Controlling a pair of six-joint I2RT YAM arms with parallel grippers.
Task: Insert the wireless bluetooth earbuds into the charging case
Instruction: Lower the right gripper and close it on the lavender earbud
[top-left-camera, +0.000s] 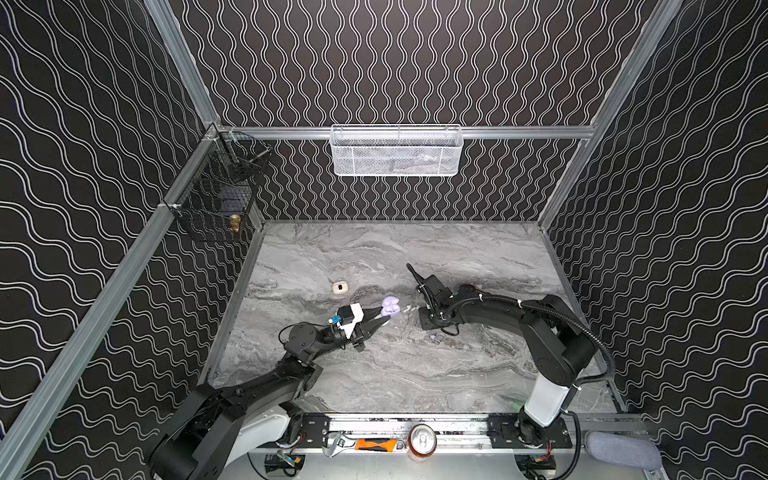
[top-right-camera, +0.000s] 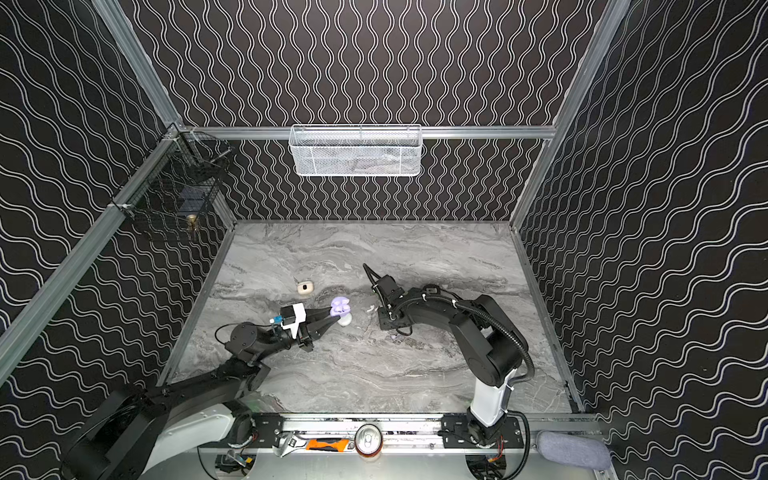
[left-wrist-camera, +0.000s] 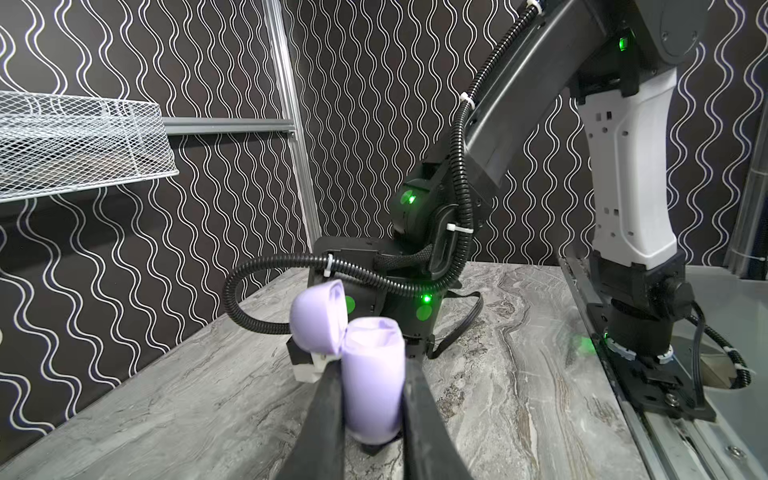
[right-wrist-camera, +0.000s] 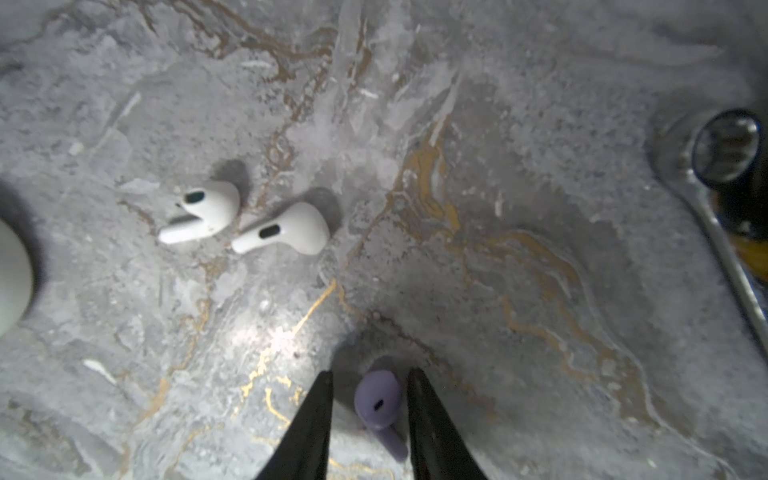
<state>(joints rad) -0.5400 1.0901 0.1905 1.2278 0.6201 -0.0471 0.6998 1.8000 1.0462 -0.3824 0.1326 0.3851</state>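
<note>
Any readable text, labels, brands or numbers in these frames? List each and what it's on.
No text can be read in any view.
The drink can: only its lid shows, any print is too small.
The adjustable wrench: any marking is too small.
The lilac charging case: plain, no label visible.
The white earbuds: plain.
The lilac earbud: plain.

Open lilac charging case (top-right-camera: 340, 306) in the left claw (top-right-camera: 333, 318), white earbuds (top-right-camera: 370, 308) just beside, on the marble table (top-right-camera: 374, 374)
</note>
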